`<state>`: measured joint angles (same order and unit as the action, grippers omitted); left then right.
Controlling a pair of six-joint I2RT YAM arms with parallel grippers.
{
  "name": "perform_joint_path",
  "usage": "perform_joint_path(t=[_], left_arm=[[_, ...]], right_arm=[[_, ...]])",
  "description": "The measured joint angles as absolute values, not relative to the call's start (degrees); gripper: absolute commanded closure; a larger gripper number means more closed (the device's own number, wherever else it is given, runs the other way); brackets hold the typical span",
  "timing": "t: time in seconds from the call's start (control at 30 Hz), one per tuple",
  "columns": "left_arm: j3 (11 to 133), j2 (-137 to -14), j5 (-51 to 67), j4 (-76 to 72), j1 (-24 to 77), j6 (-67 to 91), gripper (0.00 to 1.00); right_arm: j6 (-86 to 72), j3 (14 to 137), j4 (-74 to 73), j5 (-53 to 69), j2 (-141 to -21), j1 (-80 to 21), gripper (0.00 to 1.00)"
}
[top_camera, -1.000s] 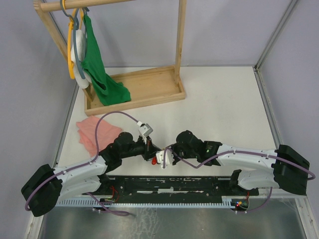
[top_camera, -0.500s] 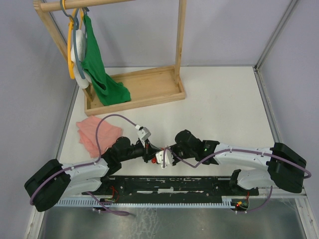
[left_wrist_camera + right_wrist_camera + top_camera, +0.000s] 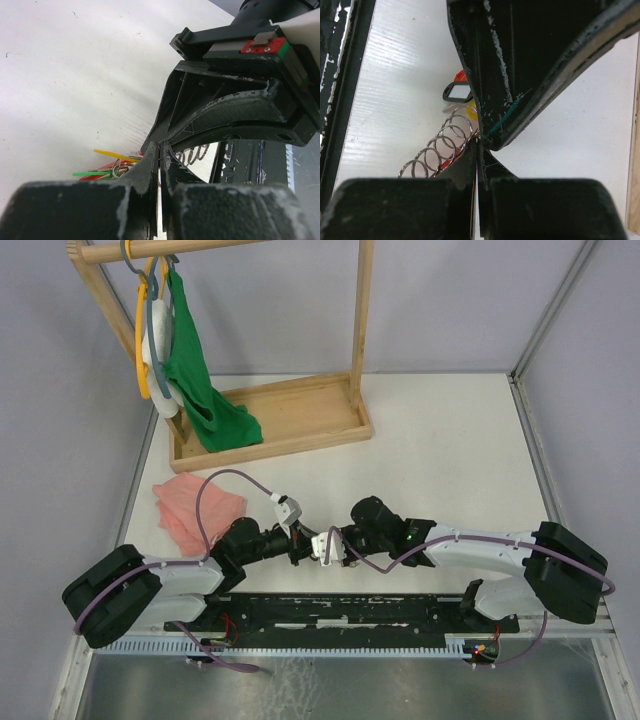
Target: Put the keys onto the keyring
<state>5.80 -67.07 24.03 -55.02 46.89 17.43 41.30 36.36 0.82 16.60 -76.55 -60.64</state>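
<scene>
Clearly, the white bench (image 3: 450, 460) is the largest thing here. The left arm (image 3: 180, 578) and the right arm (image 3: 480, 543) both reach to the middle of its near side, where they meet tip to tip. The left end effector (image 3: 160, 161) has its jaws pressed together, and the right end effector (image 3: 478, 150) is equally narrow. Whether a thin wire is pinched in either one, I cannot tell.

Just under the tips is the keyring (image 3: 439, 146), a row of shiny steel loops like a spring. Beside it are the keys (image 3: 120, 167) in a small bunch, low by the bench. The yellow tag (image 3: 113, 154) and the green tag (image 3: 91, 173) stick out edge-on, close to a red tag (image 3: 100, 176).

I judge these keys to be very light and stiff, and slippery on the metal blade, so they can slide or turn easily. The flat plastic head seems the better place to take hold, pinched on its two faces, so that the hole is left free for the ring.
</scene>
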Motion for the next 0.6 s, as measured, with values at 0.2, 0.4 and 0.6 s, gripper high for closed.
perform_joint_path(t=[0.2,0.4,0.6], left_arm=[[5.06,-67.79,23.53,-57.19,46.89,16.97,0.97],[5.8,-67.77,21.78,-55.68,47.03,13.89,0.97],[8.93,-69.36,16.62,-53.76,47.4,11.09,0.97]], right_arm=[[40.16,35.75,2.28,16.99,-76.55,-59.77,0.99],[38.0,35.35,3.22,14.0,-74.61,-58.94,0.67],[30.3,35.09,3.73,4.49,-69.47,-58.04,0.4]])
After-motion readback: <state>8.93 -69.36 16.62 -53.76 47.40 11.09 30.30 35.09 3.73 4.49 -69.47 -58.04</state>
